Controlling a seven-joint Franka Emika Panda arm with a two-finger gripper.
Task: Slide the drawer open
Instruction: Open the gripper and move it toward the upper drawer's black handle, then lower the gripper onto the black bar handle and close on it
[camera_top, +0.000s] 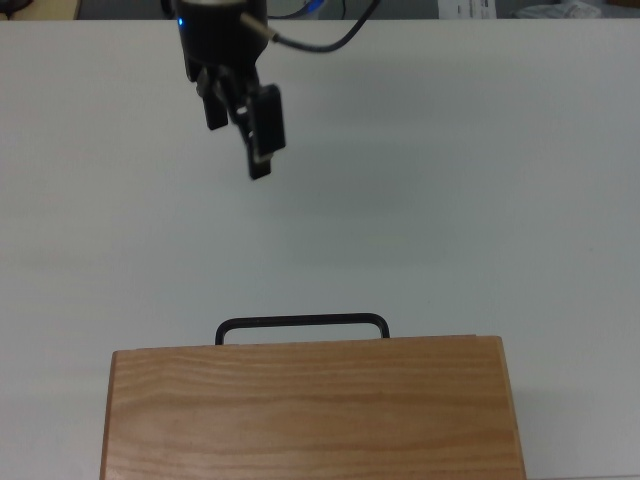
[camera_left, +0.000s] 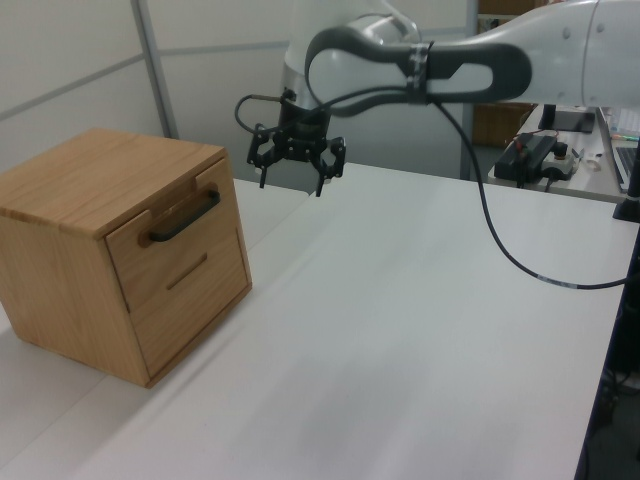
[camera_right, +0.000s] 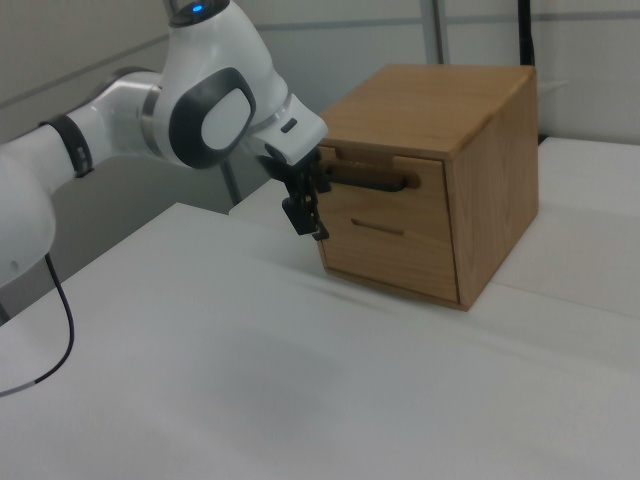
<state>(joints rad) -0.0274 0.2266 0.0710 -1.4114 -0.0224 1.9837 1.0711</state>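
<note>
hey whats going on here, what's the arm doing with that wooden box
A white robot arm is holding its gripper in the air, fingers spread open, out in front of a wooden cabinet on a white table. The top drawer with the black bar handle looks shut, and the gripper is not touching it. Nothing is being held.

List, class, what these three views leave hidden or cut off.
- Drawer front: hidden in the top view by the cabinet top; only the handle shows.
- Handle's left end: covered in the right view by the gripper.
- Cabinet: cut by the top view's bottom edge.
- Arm's base: outside every view.
</note>
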